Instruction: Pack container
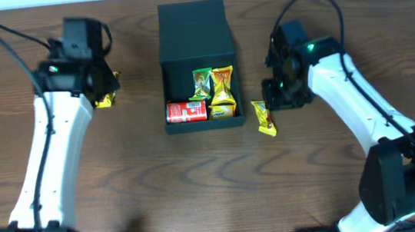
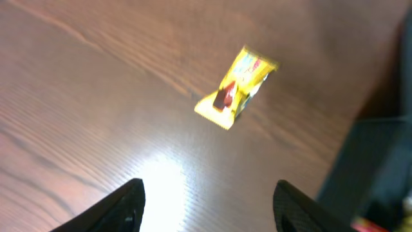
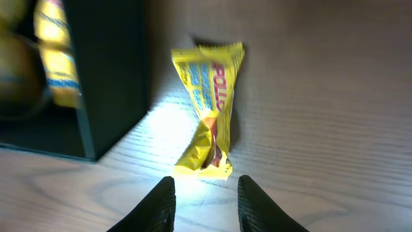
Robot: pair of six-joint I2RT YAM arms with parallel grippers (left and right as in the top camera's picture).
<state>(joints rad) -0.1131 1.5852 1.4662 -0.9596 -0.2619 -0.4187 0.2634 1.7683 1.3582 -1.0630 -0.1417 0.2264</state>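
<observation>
Now, nearest the right wrist camera, the right gripper [image 3: 206,205] stands with its jaws a little apart and nothing between them. The right-hand packet [image 3: 209,109] lies flat on the surface [image 3: 335,96] straight ahead, its near crimped end just past the fingertips. Its long axis runs almost directly away from the gripper, so the jaws straddle its narrow width, which looks like the line a downward pinch would want. Just left of it rises the dark wall of the container [image 3: 109,77], close beside the packet but not clearly touching it.

Across the surface, the left gripper [image 2: 209,206] is spread wide and empty. The left-hand packet [image 2: 235,87] sits farther ahead of it and slightly to the right, lying on a diagonal, so that arm probably has more reaching and turning to do.

From overhead, the container sits open in the middle between the two arms, lid flap folded back on the far side, with a red can [image 1: 186,111] and several packets already inside. The right arm seems nearer to its pick, and its packet has the shorter trip into the container.
</observation>
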